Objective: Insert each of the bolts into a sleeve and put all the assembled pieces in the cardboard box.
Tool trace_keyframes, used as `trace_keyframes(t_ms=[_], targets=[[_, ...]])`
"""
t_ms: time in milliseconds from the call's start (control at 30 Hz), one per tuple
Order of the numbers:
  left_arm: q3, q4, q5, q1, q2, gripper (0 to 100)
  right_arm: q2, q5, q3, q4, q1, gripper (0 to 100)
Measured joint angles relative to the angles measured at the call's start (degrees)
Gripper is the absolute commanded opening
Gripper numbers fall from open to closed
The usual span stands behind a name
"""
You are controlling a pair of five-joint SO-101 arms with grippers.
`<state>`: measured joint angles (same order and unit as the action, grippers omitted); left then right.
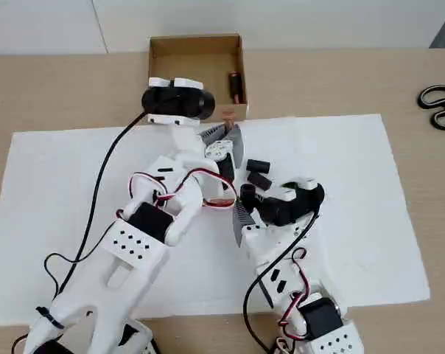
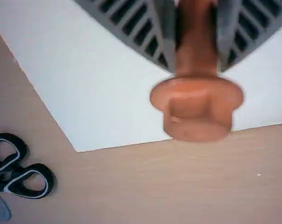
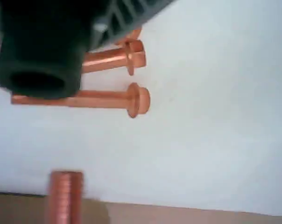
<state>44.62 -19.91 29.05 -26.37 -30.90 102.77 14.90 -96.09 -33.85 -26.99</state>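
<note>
The high camera hangs above the desk (image 1: 60,81) and looks steeply down over the whole white paper (image 1: 75,192). The left wrist camera sits very close behind a held bolt (image 2: 197,107), facing out over the paper's corner to the scissors (image 2: 19,168), which the high view also shows. The right wrist camera looks past a held sleeve (image 3: 38,51) from near the paper.

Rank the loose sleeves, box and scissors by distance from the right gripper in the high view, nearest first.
1. Loose sleeves: on the paper, just beyond the right gripper.
2. Box: past the paper's far edge, a little to the left.
3. Scissors: off the paper, far to the right.
</note>
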Motion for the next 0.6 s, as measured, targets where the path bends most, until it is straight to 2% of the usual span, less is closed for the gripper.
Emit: trace_keyframes(t_ms=[267,600], targets=[[0.0,-0.88,0.0,-3.6,0.0,1,0.0,0.0,0.0,0.0,-0.09,0.3],[0.0,-2.73,0.09,-3.69,-0.09,1,0.0,0.0,0.0,0.0,-0.09,0.3]])
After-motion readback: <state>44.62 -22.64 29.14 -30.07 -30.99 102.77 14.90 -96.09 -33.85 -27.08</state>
